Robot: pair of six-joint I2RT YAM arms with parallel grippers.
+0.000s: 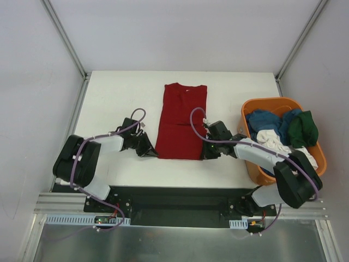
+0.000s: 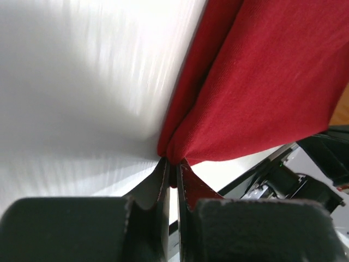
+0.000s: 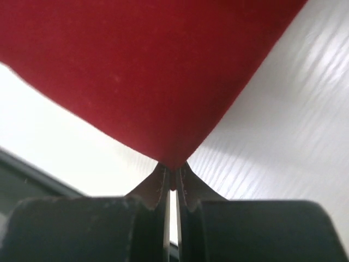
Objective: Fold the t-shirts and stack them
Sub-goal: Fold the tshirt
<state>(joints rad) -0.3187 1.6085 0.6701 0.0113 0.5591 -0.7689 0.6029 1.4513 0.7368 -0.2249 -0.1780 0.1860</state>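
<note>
White matte table top (image 1: 120, 98). Behind and on both sides, plain pale grey walls (image 1: 180, 33), closing in like a booth. At the far corners, a slanting aluminium post (image 1: 65, 38) on the left, another post (image 1: 301, 41) on the right. Along the near edge, a black base plate (image 1: 180, 202) and slotted metal rail (image 1: 54, 203); nearer still, brushed metal sheet (image 1: 174, 243). Even, diffuse light, soft sheen on the white surface.

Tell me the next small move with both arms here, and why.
Probably drag both corners together toward the near edge, pulling the shirt closer. The left gripper and right gripper are each shut on a near corner of the dark red t-shirt, which lies as a long narrow strip.
</note>
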